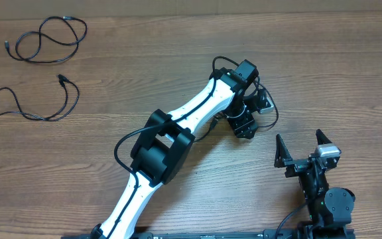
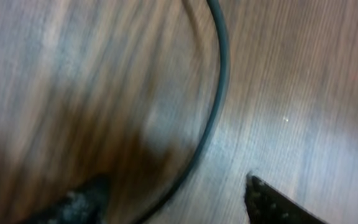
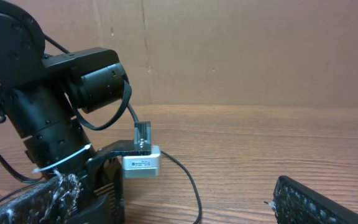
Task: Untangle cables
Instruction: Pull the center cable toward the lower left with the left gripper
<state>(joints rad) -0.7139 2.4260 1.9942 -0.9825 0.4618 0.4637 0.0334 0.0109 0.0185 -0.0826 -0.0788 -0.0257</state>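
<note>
Two thin black cables lie apart at the far left, one in a loose loop (image 1: pixel 48 40) and one spread below it (image 1: pixel 28 109). A third cable (image 1: pixel 273 109) curves out from under my left gripper (image 1: pixel 246 126) near the table's middle. In the blurred left wrist view this cable (image 2: pixel 219 93) runs down between the fingertips of the left gripper (image 2: pixel 176 180), which is open and holds nothing. My right gripper (image 1: pixel 299 137) stands open and empty to the lower right. In the right wrist view the cable (image 3: pixel 197 192) lies on the wood in front of the right gripper (image 3: pixel 173 180).
The left arm (image 1: pixel 178 126) stretches diagonally across the wooden table (image 1: pixel 350 60). Its wrist and camera block (image 3: pixel 140 163) sit close to the left of my right gripper. A cardboard wall (image 3: pixel 241 50) stands at the back.
</note>
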